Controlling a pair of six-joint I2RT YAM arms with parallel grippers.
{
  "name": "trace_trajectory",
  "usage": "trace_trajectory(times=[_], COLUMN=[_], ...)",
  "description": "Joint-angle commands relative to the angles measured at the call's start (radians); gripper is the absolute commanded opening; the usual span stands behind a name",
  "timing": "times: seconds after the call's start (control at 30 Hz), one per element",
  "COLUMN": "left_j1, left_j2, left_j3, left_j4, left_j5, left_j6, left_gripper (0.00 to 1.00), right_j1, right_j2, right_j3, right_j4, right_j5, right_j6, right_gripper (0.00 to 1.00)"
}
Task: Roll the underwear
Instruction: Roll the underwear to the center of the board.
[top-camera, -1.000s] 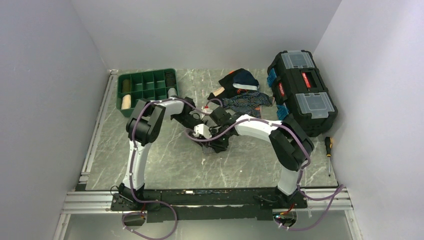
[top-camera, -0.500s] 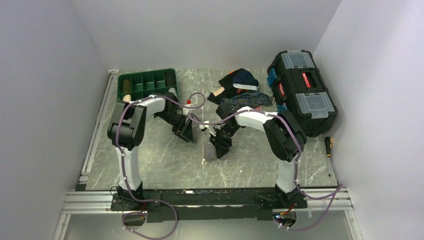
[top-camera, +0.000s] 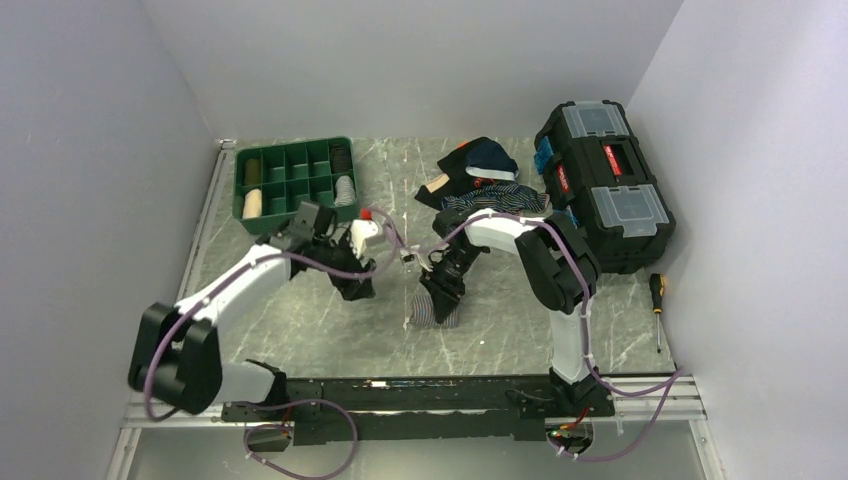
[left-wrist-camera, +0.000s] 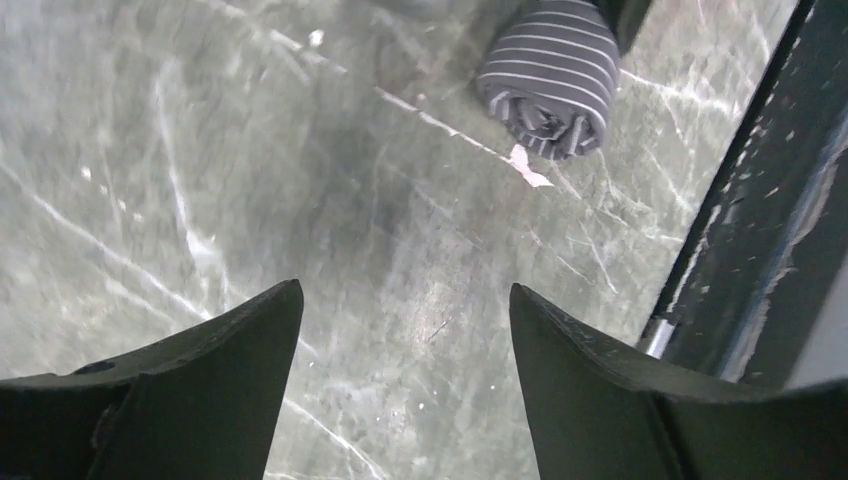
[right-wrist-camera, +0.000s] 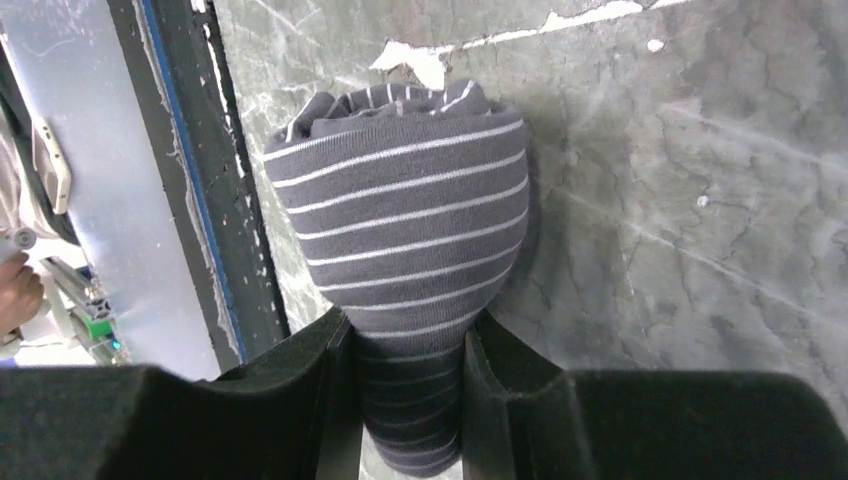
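Table (top-camera: 330, 320): grey-green marbled top; white chipped patch just beside the roll; no writing.
Toolbox (top-camera: 605, 180): black, blue latches, far right; red label on the lid, too small to read.
Compartment tray (top-camera: 290, 144): green, far left corner; rolled items in several cells; no label legible.
Garment pile (top-camera: 485, 175): dark and striped clothes beside the toolbox, well apart from the roll; no brand legible.
Left gripper (left-wrist-camera: 405, 300): jaws spread wide, nothing between them, hovering over bare table near the roll's open end.
Right gripper (right-wrist-camera: 408, 330): clamped around the middle of the underwear, cloth pinched narrow between the jaws.
Underwear (right-wrist-camera: 400, 210): grey with thin pale stripes, already a tight roll, lying on the table near the front rail, far end free; no tag or print visible.
Screwdriver (top-camera: 657, 300): right edge of the table, beside the toolbox; no marking readable.
Risk, unrolling: judged likely on release, since only the middle is pinched and the spiral end is unsupported.
Risk, loss over the edge: roll close to the front rail; a nudge or drag could tip it off.
Risk, snag: cloth squeezed deep between the jaws could catch and pull the layers loose.
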Motion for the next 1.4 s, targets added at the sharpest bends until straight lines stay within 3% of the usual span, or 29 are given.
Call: trace_trajectory(times=[0.0,0.17,0.47,0.77,1.1,1.37], left_j1=[-0.175,-0.361,-0.557,-0.601,-0.610,-0.613], left_j2=[-0.146,-0.127,0.045,0.101,0.167,0.232], left_j3=[-0.099,-0.084,-0.045,-0.091,-0.162,-0.149], left_j4=[0.211,0.276,0.413,0.539,0.742,0.815], left_j5=[-0.160,-0.281,-0.380,-0.441,-0.467,-0.473], left_j6=[0.101,0.122,0.124,0.134,0.145,0.138], left_gripper=[0.83,0.88,0.91,0.99,0.99,0.99], right_j1=[0.009,0.006,-0.004,-0.003,-0.004,-0.004], right_j2=[0.080,0.116,0.165,0.183,0.204,0.213], right_j3=[-0.015,0.017,0.064,0.072,0.080,0.083], right_j4=[-0.031,-0.059,-0.109,-0.127,-0.150,-0.157], right_j5=[0.123,0.103,0.072,0.061,0.034,0.025], right_j6=[-0.028,-0.044,-0.082,-0.097,-0.119,-0.125], right_gripper=[0.00,0.00,0.00,0.00,0.00,0.00])
